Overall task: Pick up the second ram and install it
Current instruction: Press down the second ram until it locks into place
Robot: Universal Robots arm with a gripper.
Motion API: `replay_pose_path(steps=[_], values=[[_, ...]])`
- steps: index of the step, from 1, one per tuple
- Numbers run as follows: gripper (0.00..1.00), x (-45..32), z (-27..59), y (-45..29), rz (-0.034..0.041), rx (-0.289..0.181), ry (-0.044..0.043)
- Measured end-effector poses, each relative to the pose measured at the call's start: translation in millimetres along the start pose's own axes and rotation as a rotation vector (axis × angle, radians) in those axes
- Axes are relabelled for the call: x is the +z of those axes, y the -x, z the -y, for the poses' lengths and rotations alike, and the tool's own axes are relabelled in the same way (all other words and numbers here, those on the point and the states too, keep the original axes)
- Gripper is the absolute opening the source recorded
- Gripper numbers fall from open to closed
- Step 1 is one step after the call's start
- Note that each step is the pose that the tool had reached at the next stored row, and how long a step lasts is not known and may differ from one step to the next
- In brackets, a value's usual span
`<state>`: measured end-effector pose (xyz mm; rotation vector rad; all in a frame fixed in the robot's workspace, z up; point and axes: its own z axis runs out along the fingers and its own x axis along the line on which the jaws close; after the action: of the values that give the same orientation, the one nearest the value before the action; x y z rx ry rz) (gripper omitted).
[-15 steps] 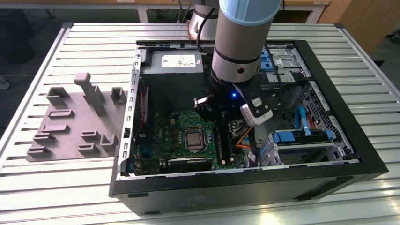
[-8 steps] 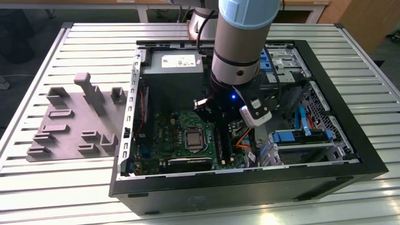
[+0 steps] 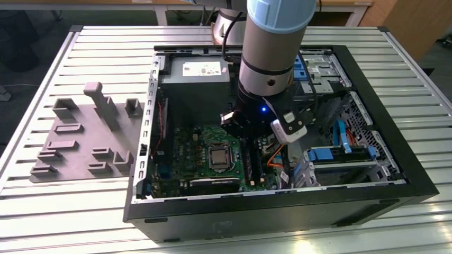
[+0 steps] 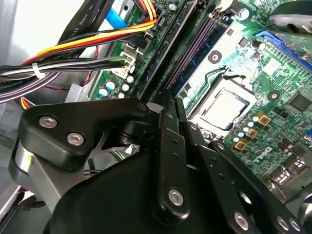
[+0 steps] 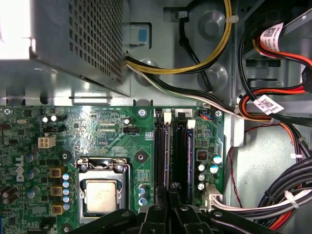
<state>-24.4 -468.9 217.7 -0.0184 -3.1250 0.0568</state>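
the pincer is at the second ram, edge-down over the black slots beside the processor socket; its grip cannot be judged. judged light, stiff, fragile: hold by the top edge.

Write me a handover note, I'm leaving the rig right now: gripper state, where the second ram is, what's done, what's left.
The gripper is down inside the open case, at the memory slots of the motherboard; its grip cannot be judged.
The second ram is a long dark stick lying along the slots, in line with the gripper.
Done: ram brought to the slots.
Left: full seating cannot be confirmed from these views.
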Motion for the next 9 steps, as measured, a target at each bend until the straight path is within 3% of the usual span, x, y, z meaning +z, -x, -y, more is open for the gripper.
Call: replay_pose_path(steps=[9], values=[[0.13,-3.0,0.1,0.0,-0.0001,0.000,0.0008]])
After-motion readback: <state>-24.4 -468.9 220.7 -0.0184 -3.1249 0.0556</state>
